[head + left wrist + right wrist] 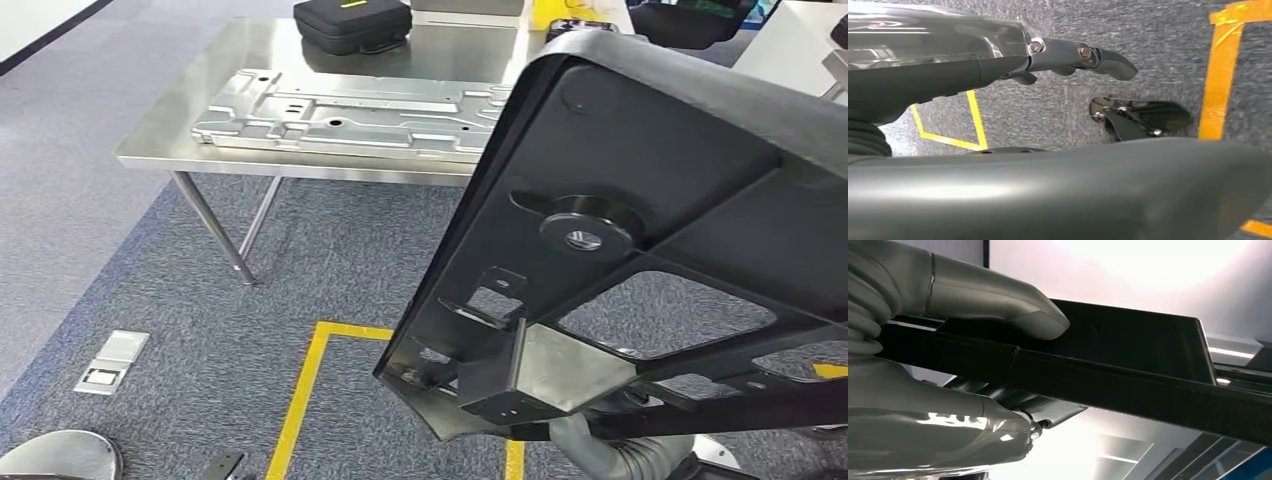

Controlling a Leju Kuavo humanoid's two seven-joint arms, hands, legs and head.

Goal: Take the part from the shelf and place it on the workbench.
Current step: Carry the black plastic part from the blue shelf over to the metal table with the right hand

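Your right hand (963, 375) grips the black part (650, 230): in the right wrist view the thick grey thumb (1013, 310) presses on one face of the part's dark edge, the darker fingers (1048, 412) curl under the other face, and the edge is clamped between them. In the head view the part is held up close to the camera, tilted, a large flat black frame with cut-out windows, a round boss with a bright centre (583, 238), and a shiny metal bracket (560, 370) near its lower corner. It hangs in the air over the blue-grey carpet (330, 270), apart from the workbench.

The workbench (190, 120), a steel table on slanted legs, stands ahead of you. A long silver stamped plate (350, 115) lies on it, and a black zip case (352, 22) sits behind that plate.

Your left hand (1073, 55) hangs above the carpet with nothing in it; its fingers reach out, slightly curved and apart.

Yellow floor tape (305, 385) marks an outline on the carpet below the part. A floor socket plate (112, 362) sits to the left of the tape.
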